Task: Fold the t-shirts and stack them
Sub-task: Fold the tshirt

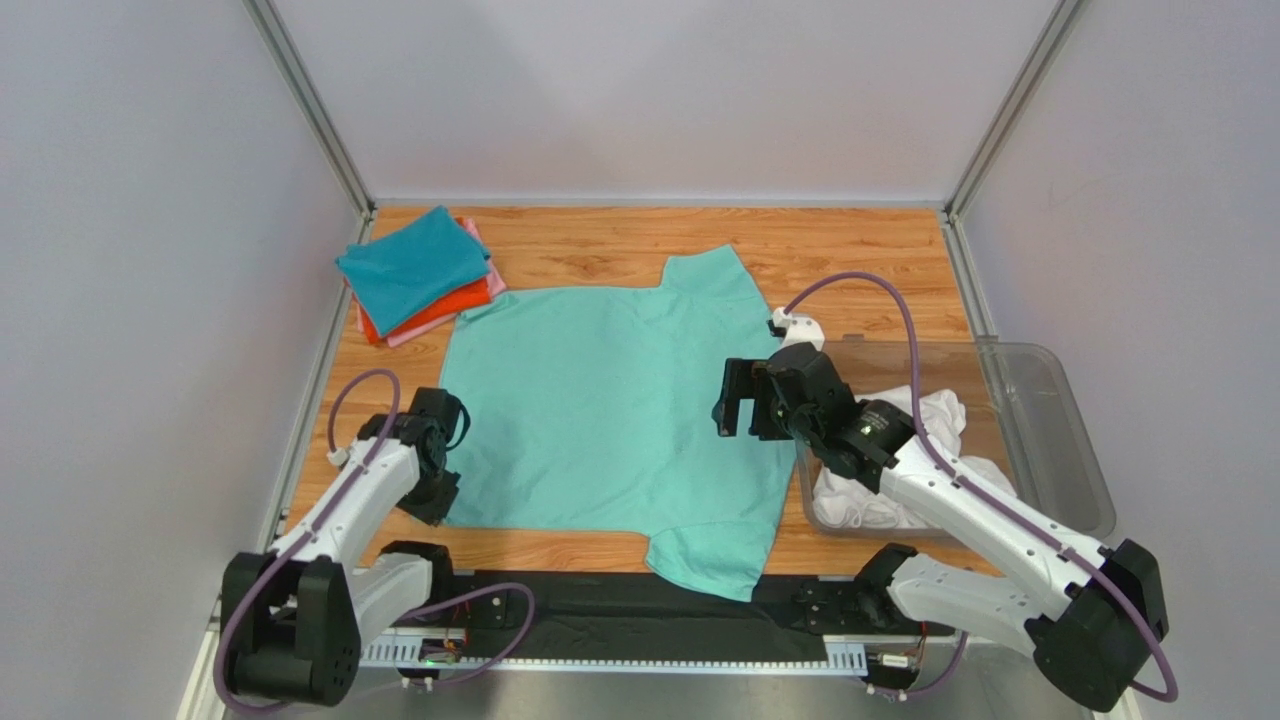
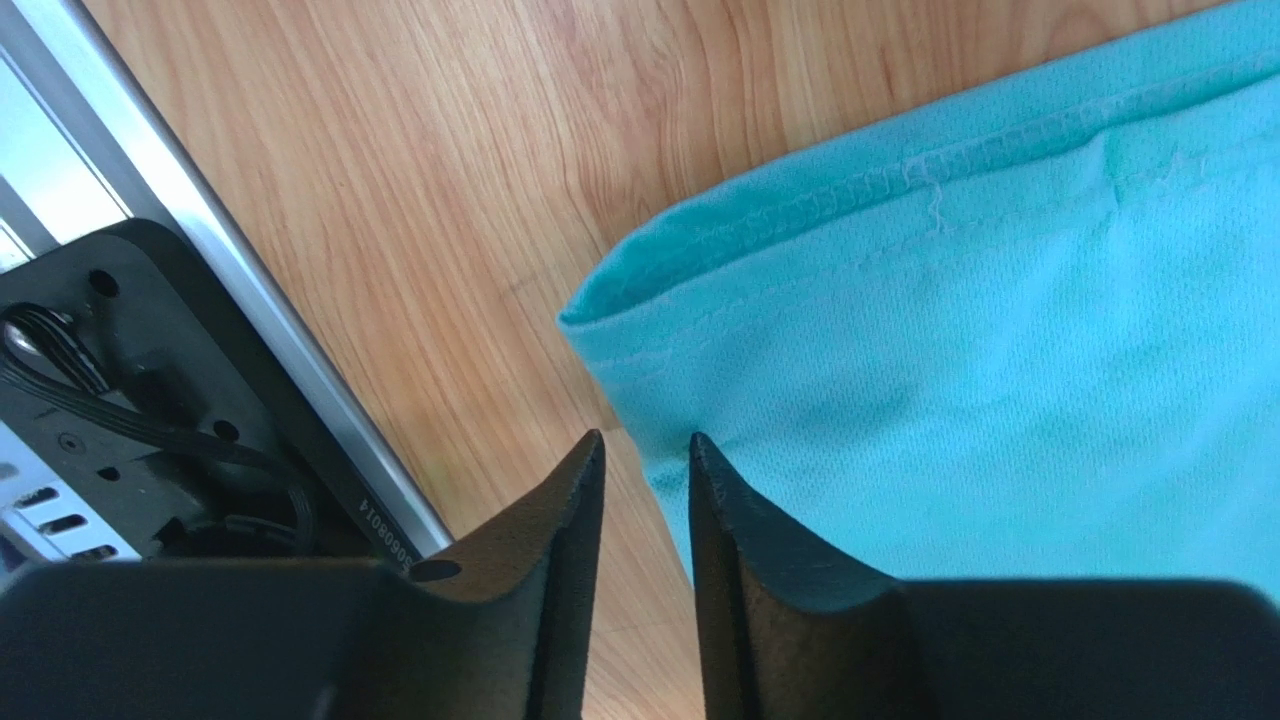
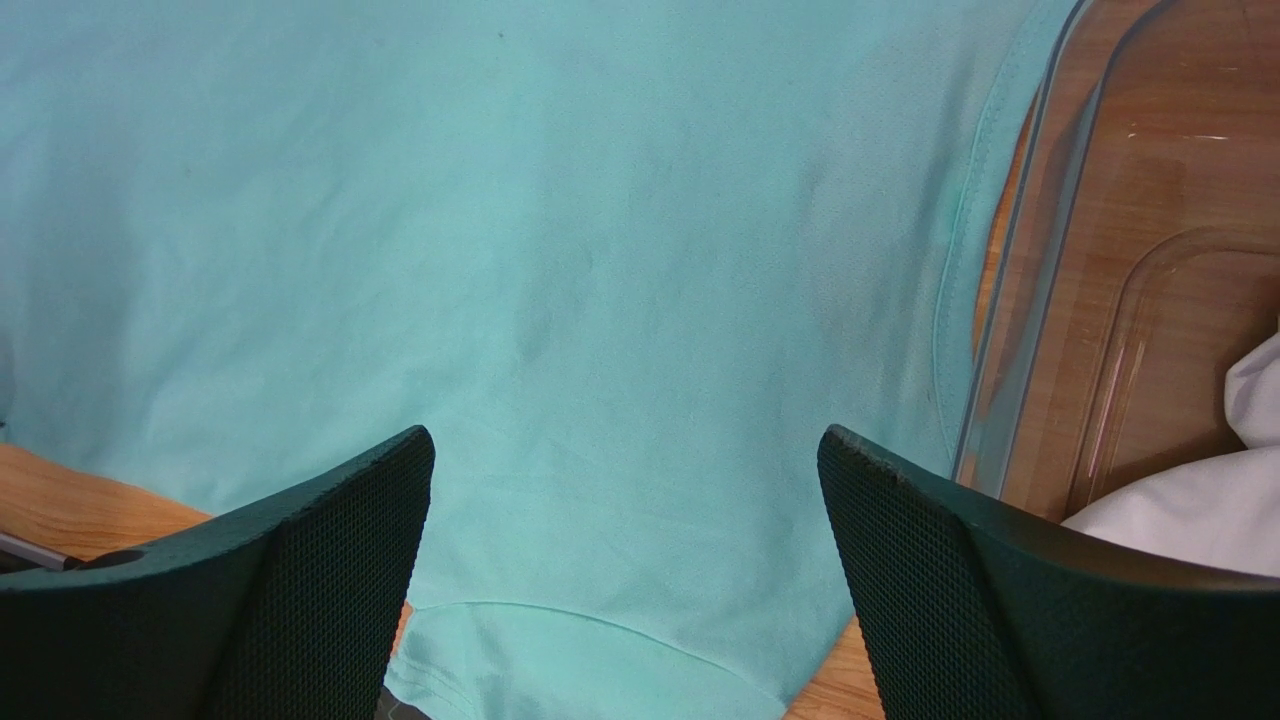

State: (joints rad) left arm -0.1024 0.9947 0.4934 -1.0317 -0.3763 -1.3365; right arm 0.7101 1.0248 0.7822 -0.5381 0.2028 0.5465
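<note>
While the top view showed the mint-green shirt (image 1: 616, 420) spread flat mid-tabletop (image 1: 857, 248), the left wrist view caught the left claw (image 2: 646, 438), jaws a thin slit apart at its hem corner; I couldn't tell if it pinched cloth. Wrist view showed the right claw (image 3: 624, 435) released, hanging over the shirt beside the clear bin (image 3: 1037, 255) with a white shirt (image 3: 1202, 503).

left arm (image 1: 349, 507): reaching forward, low over the table
left gripper (image 2: 646, 443): jaws a slim gap apart, the shirt's edge visible between them
right arm (image 1: 962, 503): stretched forward and toward the left
right gripper (image 3: 624, 438): jaws spread wide, empty
</note>
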